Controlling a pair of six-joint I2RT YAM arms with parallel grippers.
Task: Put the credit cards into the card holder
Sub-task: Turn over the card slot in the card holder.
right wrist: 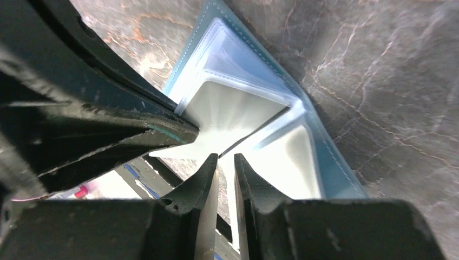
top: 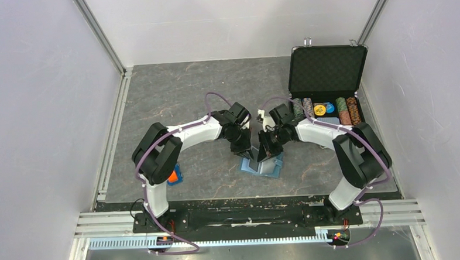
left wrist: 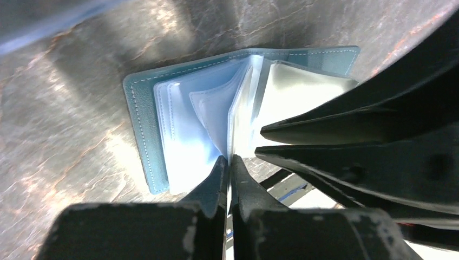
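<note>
1. Card holder (top: 274,166), a small teal-blue folding wallet with clear plastic sleeves. In the top view it lies open on the dark marbled table (top: 185,97), in the middle near the front edge, mostly covered by the two arms meeting over it. The left gripper (top: 251,148) and the right gripper (top: 268,150) point down at it, tips close together. An open black chip case (top: 327,73) with rows of coloured chips stands well apart at the back right. A small orange-and-blue object (top: 174,176) shows beside the left arm's elbow.

2. In the left wrist view the card holder (left wrist: 142,114) lies spread flat, stitched teal cover down, with its clear sleeves (left wrist: 184,124) fanned upward. The left gripper (left wrist: 230,162) is clenched tight. The edge of one upright sleeve runs in between its tips, so it is pinching that leaf. The right gripper (left wrist: 258,138) reaches in from the right over the other half, its black fingers a slit apart.

3. In the right wrist view the card holder (right wrist: 325,157) runs diagonally, sleeves (right wrist: 238,108) raised. The right gripper (right wrist: 226,160) has its jaws narrowly parted just above a sleeve edge, and I cannot tell whether they touch it. The left gripper (right wrist: 196,132) comes in from the left, closed.
</note>
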